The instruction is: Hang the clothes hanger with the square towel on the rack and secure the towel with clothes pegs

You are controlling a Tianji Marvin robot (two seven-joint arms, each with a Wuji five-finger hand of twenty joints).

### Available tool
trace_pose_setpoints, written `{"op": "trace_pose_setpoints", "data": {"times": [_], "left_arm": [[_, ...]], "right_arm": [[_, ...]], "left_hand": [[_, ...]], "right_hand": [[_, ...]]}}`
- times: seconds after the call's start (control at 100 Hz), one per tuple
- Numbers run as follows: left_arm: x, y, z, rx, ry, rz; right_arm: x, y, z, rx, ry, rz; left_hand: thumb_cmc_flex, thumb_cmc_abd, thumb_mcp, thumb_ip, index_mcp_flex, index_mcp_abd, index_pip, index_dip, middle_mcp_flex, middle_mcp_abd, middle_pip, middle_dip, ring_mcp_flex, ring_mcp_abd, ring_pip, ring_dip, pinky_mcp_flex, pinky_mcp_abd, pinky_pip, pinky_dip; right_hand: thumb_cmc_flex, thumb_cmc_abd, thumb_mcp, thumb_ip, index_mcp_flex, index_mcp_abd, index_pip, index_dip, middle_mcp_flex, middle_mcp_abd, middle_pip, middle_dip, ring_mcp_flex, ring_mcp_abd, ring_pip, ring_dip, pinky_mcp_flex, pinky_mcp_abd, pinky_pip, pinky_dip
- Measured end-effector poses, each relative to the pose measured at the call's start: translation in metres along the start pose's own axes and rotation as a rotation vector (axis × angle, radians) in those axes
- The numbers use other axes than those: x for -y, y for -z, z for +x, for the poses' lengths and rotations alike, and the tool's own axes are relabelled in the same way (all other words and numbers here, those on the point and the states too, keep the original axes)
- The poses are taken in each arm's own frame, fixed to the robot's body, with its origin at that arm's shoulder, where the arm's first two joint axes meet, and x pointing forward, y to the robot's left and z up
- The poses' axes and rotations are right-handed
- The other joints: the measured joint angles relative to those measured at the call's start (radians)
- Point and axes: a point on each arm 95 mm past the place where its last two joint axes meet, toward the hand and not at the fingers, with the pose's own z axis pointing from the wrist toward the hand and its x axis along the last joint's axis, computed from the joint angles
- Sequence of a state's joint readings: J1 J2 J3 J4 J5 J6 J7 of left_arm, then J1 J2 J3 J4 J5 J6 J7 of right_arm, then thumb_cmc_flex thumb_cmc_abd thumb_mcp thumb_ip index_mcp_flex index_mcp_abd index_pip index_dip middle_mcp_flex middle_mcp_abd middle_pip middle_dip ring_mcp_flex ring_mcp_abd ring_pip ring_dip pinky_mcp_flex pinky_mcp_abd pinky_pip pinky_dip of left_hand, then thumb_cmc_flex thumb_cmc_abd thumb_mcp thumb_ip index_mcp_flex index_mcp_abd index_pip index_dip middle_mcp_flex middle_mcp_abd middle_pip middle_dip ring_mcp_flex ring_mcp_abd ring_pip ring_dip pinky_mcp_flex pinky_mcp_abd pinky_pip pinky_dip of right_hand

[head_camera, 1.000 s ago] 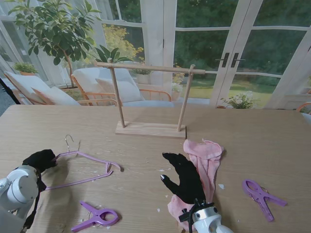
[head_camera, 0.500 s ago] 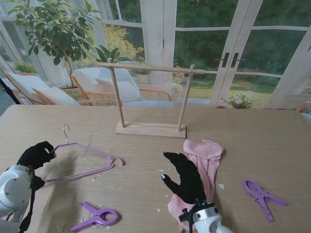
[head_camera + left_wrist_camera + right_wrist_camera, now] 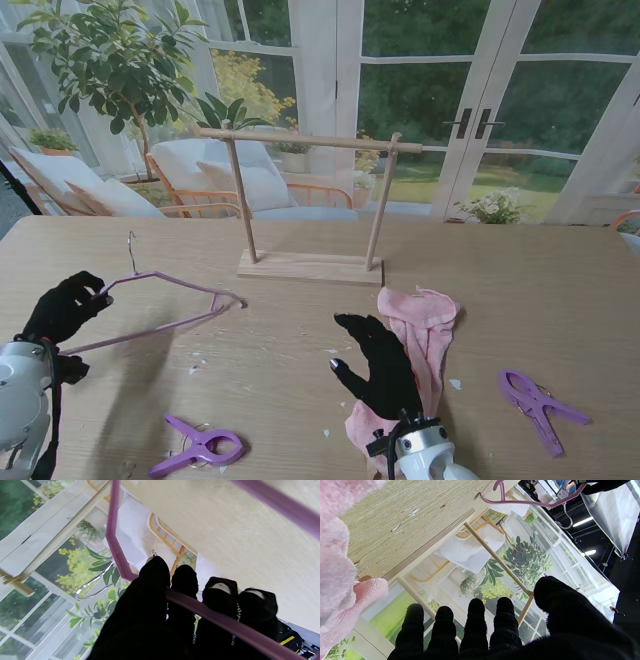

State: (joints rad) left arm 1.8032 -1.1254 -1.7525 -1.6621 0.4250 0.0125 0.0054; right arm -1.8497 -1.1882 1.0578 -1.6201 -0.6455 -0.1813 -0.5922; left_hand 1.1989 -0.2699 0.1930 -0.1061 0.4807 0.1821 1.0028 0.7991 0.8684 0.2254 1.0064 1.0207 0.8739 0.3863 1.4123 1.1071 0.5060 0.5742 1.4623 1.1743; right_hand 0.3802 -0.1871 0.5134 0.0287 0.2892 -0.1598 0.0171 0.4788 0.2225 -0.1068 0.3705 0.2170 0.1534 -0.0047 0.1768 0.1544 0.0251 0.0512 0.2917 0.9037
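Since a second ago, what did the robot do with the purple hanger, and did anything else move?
The left hand, shut on the purple clothes hanger, raised it off the table; a second ago it lay flat. The right hand stayed over the pink towel, fingers apart. Both purple clothes pegs and the wooden rack stayed put.

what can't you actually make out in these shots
- Right hand: from the stand it lies over the pink towel; whether it grips cloth is hidden beneath it, and its wrist view shows the fingers and part of the towel.
- Left hand: its grip point on the hanger is covered by its own fingers in the wrist view.
- White flecks on the table: too small to identify.
- Near peg: jaw state too small.
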Motion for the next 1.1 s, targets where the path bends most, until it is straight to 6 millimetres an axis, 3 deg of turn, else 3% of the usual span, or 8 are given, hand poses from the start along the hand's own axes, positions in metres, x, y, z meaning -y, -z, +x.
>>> {"op": "trace_pose_setpoints", "data": {"times": [0.27,0.43,0.67,0.72,0.83,0.88,0.92,1.1], "left_arm": [[0.007,0.015,0.027,-0.11,0.112,0.02],[0.011,0.028,0.043,-0.171,0.195,-0.006],[0.007,0.042,0.064,-0.273,0.285,-0.038],[0.004,0.044,0.069,-0.29,0.312,-0.051],[-0.006,0.047,0.082,-0.333,0.339,-0.073],[-0.011,0.048,0.088,-0.346,0.359,-0.083],[-0.015,0.049,0.092,-0.355,0.372,-0.091],[-0.029,0.05,0.113,-0.38,0.422,-0.113]], "right_arm": [[-0.002,0.001,0.004,-0.014,0.036,-0.016],[-0.006,0.002,0.008,-0.017,0.063,-0.035],[-0.023,0.006,0.014,-0.016,0.137,-0.048],[-0.026,0.006,0.015,-0.011,0.15,-0.047],[-0.035,0.008,0.014,0.002,0.183,-0.048],[-0.039,0.008,0.015,0.005,0.199,-0.051],[-0.043,0.009,0.015,0.007,0.213,-0.052],[-0.061,0.015,0.016,0.036,0.306,-0.031]], "left_hand": [[0.01,0.009,0.021,0.0,0.0,0.0,0.014,0.006,0.019,0.0,0.013,0.001,0.012,-0.001,0.001,0.0,0.008,0.012,0.002,0.016],[0.01,0.009,0.029,0.0,0.0,0.004,0.014,0.012,0.019,0.0,0.013,0.001,0.012,-0.001,0.001,0.0,0.011,0.014,0.002,0.018],[0.011,0.016,0.013,0.0,0.0,0.016,0.014,-0.005,0.045,0.0,0.017,0.001,0.121,-0.041,0.068,-0.003,0.182,0.021,0.107,0.018],[0.012,0.024,-0.007,0.0,0.0,0.016,0.014,-0.018,0.063,0.0,0.028,0.001,0.167,-0.066,0.105,-0.026,0.27,0.016,0.172,-0.018],[0.012,0.04,-0.081,0.0,0.011,0.016,0.016,-0.034,0.097,-0.005,0.061,0.001,0.258,-0.113,0.167,-0.072,0.471,-0.037,0.296,-0.235],[0.013,0.05,-0.122,0.001,0.015,0.017,0.023,-0.035,0.111,-0.009,0.075,0.001,0.278,-0.123,0.177,-0.076,0.501,-0.067,0.314,-0.275],[0.013,0.062,-0.155,0.004,0.016,0.017,0.032,-0.035,0.12,-0.017,0.087,0.002,0.297,-0.131,0.178,-0.079,0.514,-0.087,0.315,-0.272],[-0.019,0.08,-0.205,0.02,0.019,0.032,0.104,-0.005,0.163,-0.073,0.197,0.051,0.33,-0.161,0.211,-0.093,0.534,-0.129,0.321,-0.096]], "right_hand": [[0.002,0.0,0.0,0.0,0.014,0.011,0.009,0.01,0.004,0.0,0.001,0.0,0.002,0.0,0.003,0.003,0.023,0.001,0.0,0.0],[0.063,-0.038,0.015,0.0,0.027,0.014,0.01,0.01,0.022,0.001,0.009,0.001,0.028,0.0,0.013,0.011,0.036,0.012,0.0,0.0],[0.074,-0.086,0.124,0.036,0.039,0.024,0.012,0.01,0.033,0.001,0.015,0.007,0.039,0.0,0.017,0.012,0.049,0.013,0.001,0.0],[0.074,-0.086,0.146,0.036,0.039,0.024,0.012,0.01,0.033,0.001,0.015,0.007,0.039,0.0,0.017,0.013,0.059,0.013,0.002,0.0],[0.073,-0.087,0.163,0.037,0.04,0.025,0.012,0.01,0.033,0.001,0.015,0.007,0.04,0.001,0.025,0.014,0.069,0.013,0.005,0.0],[0.061,-0.088,0.164,0.037,0.047,0.028,0.012,0.01,0.044,0.004,0.018,0.011,0.041,0.001,0.026,0.015,0.075,0.013,0.013,0.0],[0.051,-0.088,0.164,0.037,0.052,0.037,0.021,0.01,0.044,0.011,0.018,0.011,0.053,0.001,0.029,0.022,0.084,0.015,0.021,0.0],[0.037,-0.088,0.14,0.037,0.078,0.062,0.044,0.01,0.096,0.028,0.021,0.013,0.102,0.003,0.062,0.034,0.133,0.041,0.103,0.0]]}}
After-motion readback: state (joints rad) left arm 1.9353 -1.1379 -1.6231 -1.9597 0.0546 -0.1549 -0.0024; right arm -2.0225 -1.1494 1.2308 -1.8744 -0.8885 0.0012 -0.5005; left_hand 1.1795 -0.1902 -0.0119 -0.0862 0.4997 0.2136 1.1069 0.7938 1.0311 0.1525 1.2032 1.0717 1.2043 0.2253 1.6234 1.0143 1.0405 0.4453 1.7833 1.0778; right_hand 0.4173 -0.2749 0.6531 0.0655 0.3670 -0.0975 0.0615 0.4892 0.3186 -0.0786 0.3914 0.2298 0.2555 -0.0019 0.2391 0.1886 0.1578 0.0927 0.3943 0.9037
